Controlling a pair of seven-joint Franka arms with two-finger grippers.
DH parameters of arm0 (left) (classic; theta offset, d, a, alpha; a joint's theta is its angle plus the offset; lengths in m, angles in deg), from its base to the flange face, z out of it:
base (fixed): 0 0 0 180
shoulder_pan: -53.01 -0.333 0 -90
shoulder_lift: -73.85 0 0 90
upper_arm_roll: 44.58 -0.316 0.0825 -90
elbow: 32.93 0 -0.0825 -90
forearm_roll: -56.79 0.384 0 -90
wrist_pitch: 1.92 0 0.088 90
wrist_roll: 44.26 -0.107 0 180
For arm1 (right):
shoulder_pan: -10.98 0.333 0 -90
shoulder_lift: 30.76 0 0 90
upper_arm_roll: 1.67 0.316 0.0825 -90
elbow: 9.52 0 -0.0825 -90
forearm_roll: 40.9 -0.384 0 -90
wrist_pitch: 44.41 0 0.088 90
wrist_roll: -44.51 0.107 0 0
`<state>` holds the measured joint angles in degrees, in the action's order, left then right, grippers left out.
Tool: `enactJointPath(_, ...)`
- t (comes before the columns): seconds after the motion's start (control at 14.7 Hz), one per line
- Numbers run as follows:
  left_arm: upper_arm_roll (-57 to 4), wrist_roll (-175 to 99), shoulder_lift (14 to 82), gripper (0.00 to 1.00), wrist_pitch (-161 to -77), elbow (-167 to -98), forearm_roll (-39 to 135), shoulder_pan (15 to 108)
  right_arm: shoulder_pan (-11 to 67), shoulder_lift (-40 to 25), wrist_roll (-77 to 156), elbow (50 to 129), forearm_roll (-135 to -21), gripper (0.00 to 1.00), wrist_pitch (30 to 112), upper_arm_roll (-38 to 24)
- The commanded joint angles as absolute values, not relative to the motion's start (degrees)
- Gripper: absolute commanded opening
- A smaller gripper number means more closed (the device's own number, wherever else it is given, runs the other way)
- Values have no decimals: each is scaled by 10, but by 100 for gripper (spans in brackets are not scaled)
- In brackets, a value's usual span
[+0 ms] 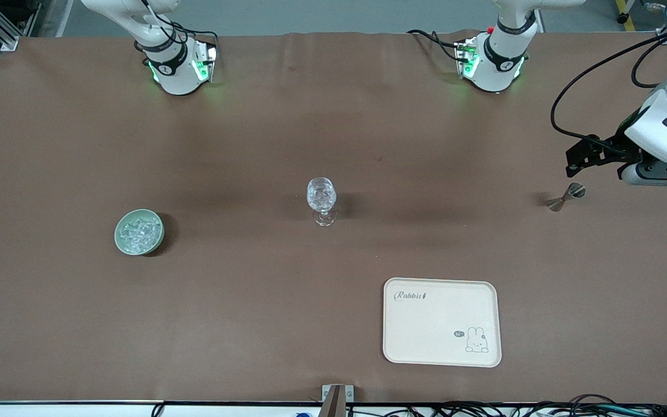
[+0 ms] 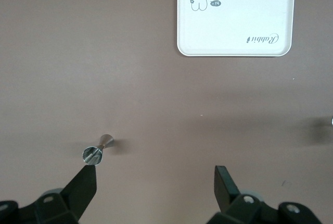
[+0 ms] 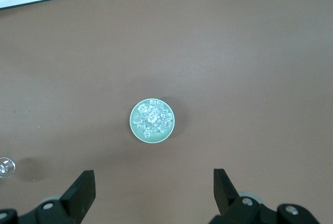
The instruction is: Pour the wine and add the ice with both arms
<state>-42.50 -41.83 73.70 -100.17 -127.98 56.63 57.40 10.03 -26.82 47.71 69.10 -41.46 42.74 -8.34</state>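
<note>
Though wide-gaping both pincers — brown table, cream tray.

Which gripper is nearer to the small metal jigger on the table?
The left. The open left gripper hangs high above the jigger at the left arm's end; the open right gripper is high above the ice bowl.

Brown table with ice bowl, goblet, metal jigger, cream tray.
</note>
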Motion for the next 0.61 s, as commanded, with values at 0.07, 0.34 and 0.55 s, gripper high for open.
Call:
enactJointPath(0.07,-418,-411,740,100,-1007,-1283,566,567,96,-275,475,695,-420,100,424,-82)
enactJointPath(0.34,-418,-415,739,100,-1004,-1283,565,566,95,-274,475,695,-420,100,424,-82)
enactJointPath(0.55,-425,-420,739,100,-996,-1283,564,565,97,-272,467,692,-420,100,424,-82)
